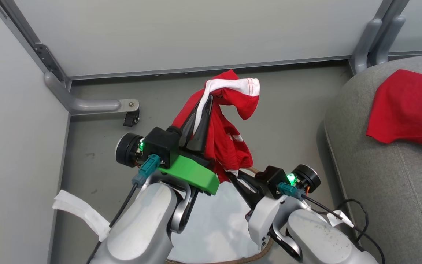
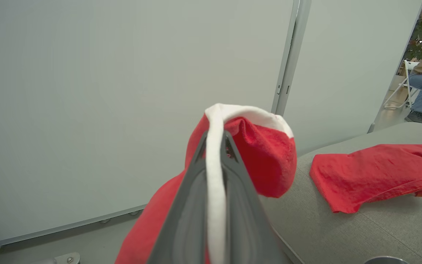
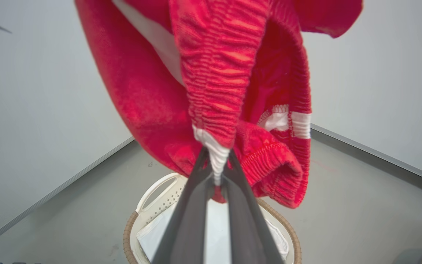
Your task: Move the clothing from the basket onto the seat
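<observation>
Noted left gripper (image 1: 205, 102) pressed together on the white trim of a red garment (image 1: 229, 143), fingers raised, fabric draped over their tips. Noted right gripper (image 3: 217, 161) likewise closed, pinching a white scrap at the gathered lower edge of that same garment. Found the garment strung between both grippers, clear of the grey floor (image 1: 288, 128), its lower folds hanging above the basket (image 3: 170, 196). Recorded a white liner sheet (image 3: 148, 238) inside the basket; cannot tell whether anything lies under it. Found a second red garment (image 1: 408, 106) lying on the seat (image 1: 379, 190), off to the robot's right, well apart from the held piece.
</observation>
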Robot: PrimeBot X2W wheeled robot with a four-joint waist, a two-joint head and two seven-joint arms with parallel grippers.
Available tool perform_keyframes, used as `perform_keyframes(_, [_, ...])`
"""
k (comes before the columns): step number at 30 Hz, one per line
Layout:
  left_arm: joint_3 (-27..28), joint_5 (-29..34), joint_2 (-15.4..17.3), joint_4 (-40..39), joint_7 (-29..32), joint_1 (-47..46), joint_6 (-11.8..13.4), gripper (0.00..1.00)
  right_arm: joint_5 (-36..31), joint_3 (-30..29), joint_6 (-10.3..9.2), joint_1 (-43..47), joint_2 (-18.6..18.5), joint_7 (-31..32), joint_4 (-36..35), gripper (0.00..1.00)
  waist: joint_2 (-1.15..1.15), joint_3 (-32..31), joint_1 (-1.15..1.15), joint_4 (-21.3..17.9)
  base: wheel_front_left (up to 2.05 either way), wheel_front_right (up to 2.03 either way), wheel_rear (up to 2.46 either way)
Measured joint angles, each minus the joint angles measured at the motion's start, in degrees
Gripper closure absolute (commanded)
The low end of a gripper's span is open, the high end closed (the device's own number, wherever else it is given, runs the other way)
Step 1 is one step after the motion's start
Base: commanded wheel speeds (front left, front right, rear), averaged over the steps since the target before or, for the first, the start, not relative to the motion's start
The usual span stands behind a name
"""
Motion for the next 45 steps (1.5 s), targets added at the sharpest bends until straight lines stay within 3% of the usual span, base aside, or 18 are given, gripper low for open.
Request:
perform_keyframes(9, [0.5, 0.3, 0.0, 0.1, 0.0, 0.0, 0.1, 1.00, -0.1, -1.2, 0.00, 0.0, 0.0, 0.0, -1.0, 1.00, 0.00, 0.0, 0.00, -0.9, 0.00, 0.00, 0.00])
perform_keyframes(10, [0.8, 0.4, 0.0, -0.4, 0.0, 0.0, 0.2, 0.00, -0.1, -1.6, 0.00, 0.1, 0.0, 0.0, -1.5, 1.00, 0.00, 0.0, 0.00, -1.2, 0.00, 0.00, 0.00])
perform_keyframes(20, [5.9, 6.4, 0.1, 2.4, -0.1, 1.1, -0.9, 0.00, -0.7, -3.5, 0.00, 1.1, 0.0, 0.0, -10.1, 1.00, 0.00, 0.8, 0.00, -8.1, 0.00, 0.00, 0.00])
perform_keyframes(36, [13.1, 12.7, -0.1, 3.0, -0.1, 6.2, -4.0, 0.00, -0.8, -9.0, 0.00, 4.0, -0.4, 0.0, -20.2, 1.00, 0.00, 2.3, 0.00, -28.5, 0.00, 0.00, 0.00])
perform_keyframes(39, [13.3, 13.2, -0.1, 3.8, -0.1, 6.3, -4.7, 0.00, -1.5, -10.5, 0.00, 2.0, -1.9, 0.0, -22.5, 1.00, 0.00, 2.9, 0.00, -31.8, 0.00, 0.00, 0.00])
perform_keyframes(45, [14.1, 14.7, -0.1, 5.9, -0.1, 6.1, -5.4, 0.00, -3.5, -16.2, 0.00, -9.6, -9.1, 0.0, -26.1, 1.00, 0.00, 6.2, 0.00, -35.4, 0.00, 0.00, 0.00])
